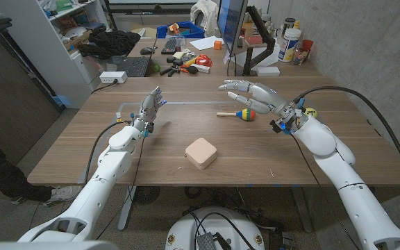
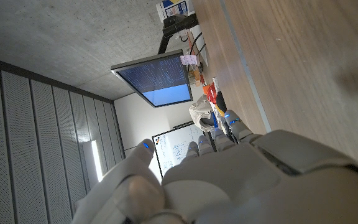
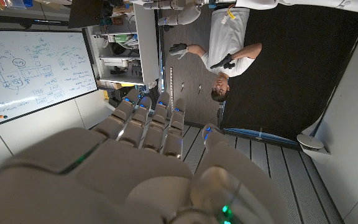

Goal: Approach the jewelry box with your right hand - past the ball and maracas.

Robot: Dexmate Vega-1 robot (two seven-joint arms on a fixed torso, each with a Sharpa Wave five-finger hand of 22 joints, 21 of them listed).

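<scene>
The jewelry box is a small, pale pink square with softly rounded corners and a smooth, matte lid; it sits near the front edge of the worktop, roughly midway between the two arms. Farther back lies a maraca, a thin wooden handle ending in a glossy bulb banded in bright colours. A small yellow ball shows just beside the right wrist, partly hidden by it.

The right hand, glossy white and grey plastic, hovers above the maraca with its fingers stretched out and apart, holding nothing. The left hand hovers near the left side of the worktop, fingers extended forward and apart, also holding nothing.

The worktop is warm brown wood with a fine straight grain. Behind it a second desk carries a keyboard, a monitor, bottles and scattered tools. In the right wrist view a whiteboard with diagrams and a person in a white shirt appear.
</scene>
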